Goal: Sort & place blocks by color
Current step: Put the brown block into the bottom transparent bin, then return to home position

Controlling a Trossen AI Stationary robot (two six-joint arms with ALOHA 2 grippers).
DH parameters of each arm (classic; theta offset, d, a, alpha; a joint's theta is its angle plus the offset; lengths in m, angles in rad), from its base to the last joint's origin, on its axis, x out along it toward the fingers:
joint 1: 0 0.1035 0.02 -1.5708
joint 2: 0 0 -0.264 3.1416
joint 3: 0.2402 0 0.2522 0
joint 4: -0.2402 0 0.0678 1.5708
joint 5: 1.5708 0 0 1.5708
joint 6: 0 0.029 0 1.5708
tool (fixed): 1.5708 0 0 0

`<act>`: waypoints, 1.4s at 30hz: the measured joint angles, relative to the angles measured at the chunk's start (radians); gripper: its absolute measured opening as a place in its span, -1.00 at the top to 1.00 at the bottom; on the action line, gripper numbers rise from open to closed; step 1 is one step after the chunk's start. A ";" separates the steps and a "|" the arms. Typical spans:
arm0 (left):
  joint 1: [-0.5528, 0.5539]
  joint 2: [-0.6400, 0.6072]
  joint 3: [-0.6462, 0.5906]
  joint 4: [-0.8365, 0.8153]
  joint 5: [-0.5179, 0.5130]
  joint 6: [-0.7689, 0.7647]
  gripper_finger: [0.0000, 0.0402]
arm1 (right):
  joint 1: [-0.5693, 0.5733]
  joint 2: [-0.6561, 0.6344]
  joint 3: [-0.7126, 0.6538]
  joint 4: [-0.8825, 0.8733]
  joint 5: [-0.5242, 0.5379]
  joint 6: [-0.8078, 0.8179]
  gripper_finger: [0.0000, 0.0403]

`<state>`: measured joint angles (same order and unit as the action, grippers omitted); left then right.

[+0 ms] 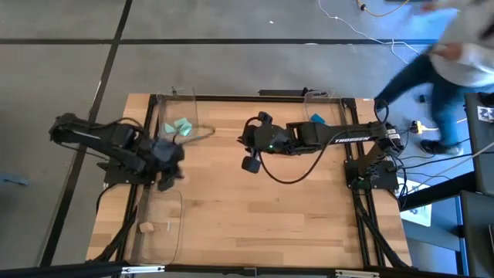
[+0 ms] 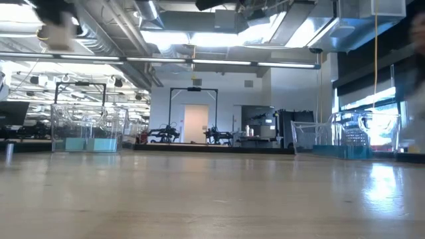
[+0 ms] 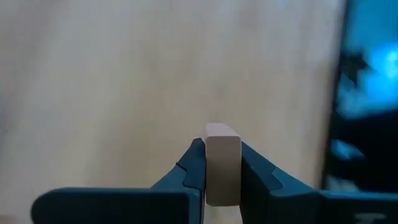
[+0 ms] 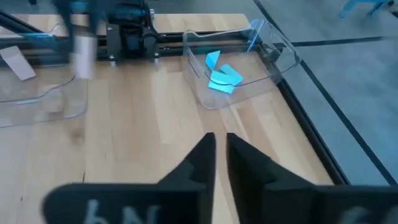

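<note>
High view: the left gripper (image 1: 166,179) hangs at the table's nine o'clock side; the wood blocks' tray (image 1: 176,232) lies toward seven o'clock, so carry there.

Left wrist view: fingers clamp a pale wood block (image 3: 222,163); release low.

Right wrist view: the right gripper (image 4: 221,163) waits mid-table, nearly closed, empty.

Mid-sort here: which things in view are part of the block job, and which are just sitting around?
Job:
- wood block clamped in left claw
- mint-teal blocks
- blue block
- wood blocks
- clear trays
- right claw, empty above the table

Lying about:
- floor cables
- a passing person
</note>
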<state>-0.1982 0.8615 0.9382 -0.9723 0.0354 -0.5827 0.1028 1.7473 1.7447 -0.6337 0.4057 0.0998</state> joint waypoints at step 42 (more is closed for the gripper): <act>-0.628 0.291 -0.109 0.185 0.133 -0.516 0.44 | -0.001 -0.001 0.000 -0.115 -0.044 0.049 0.99</act>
<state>-0.8257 1.1521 0.8291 -0.7872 0.1685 -1.0991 0.1020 1.7464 1.7443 -0.7486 0.3620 0.1488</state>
